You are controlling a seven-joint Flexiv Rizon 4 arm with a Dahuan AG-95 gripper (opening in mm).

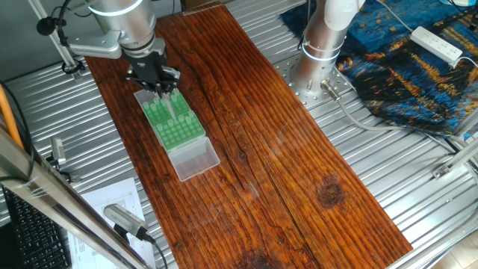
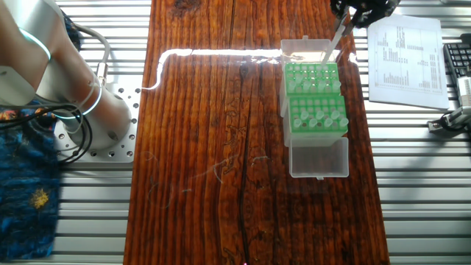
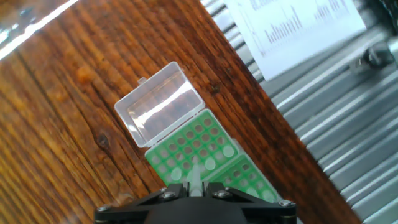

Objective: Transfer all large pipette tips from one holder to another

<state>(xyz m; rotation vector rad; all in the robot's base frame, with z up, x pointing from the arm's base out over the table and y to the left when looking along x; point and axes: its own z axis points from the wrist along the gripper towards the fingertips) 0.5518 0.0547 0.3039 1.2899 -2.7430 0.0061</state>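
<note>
Pipette tip hangs near-upright, narrow end down, clamped in gripper.

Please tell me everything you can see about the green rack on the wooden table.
The green rack looks like plastic, a long block with a grid of round holes on top. It seems made of two halves set end to end. Whitish pipette tips stand in several holes of each half; the other holes look mostly unfilled. It sits upright in a clear box whose clear lid lies open on the wooden table. The pincer holds one tip above the rack.
</note>
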